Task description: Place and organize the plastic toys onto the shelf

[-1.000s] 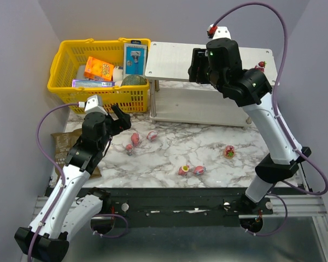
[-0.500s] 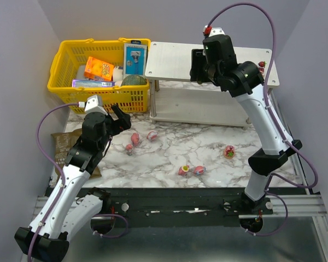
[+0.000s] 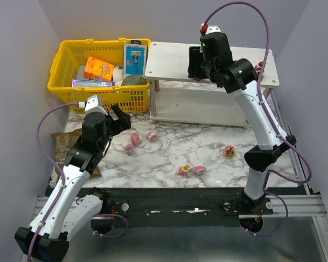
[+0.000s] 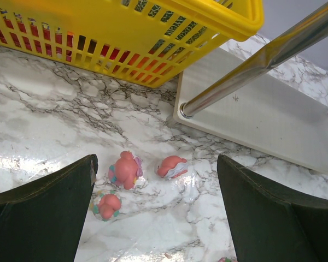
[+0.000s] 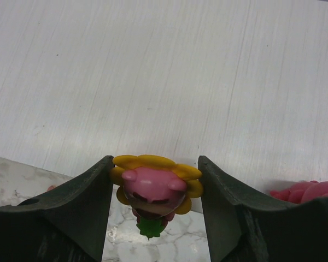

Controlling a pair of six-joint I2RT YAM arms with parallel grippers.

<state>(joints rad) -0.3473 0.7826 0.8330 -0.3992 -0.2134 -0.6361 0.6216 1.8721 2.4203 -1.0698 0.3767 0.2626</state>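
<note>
My right gripper (image 3: 195,64) hovers over the top of the white shelf (image 3: 169,57), shut on a pink toy with yellow flower petals (image 5: 156,185) that sits between its fingers just above the shelf's near edge (image 5: 153,71). Another pink toy (image 5: 311,191) stands on the shelf to the right, seen from above as a toy (image 3: 259,66) near the shelf's right end. Several toys lie on the marble table (image 3: 169,150): a group of three, a single one, a pair (image 3: 190,170). My left gripper (image 3: 119,117) is open and empty above three of them (image 4: 124,170).
A yellow mesh basket (image 3: 65,60) holding an orange box (image 3: 98,68) and other packaged goods stands left of the shelf, close to the shelf leg (image 4: 262,54). A brown packet (image 3: 60,144) lies at the table's left edge. One toy (image 3: 229,152) lies near the right arm.
The right arm has swung left and further back over the shelf top, carrying the flower toy. The left arm has not moved.
</note>
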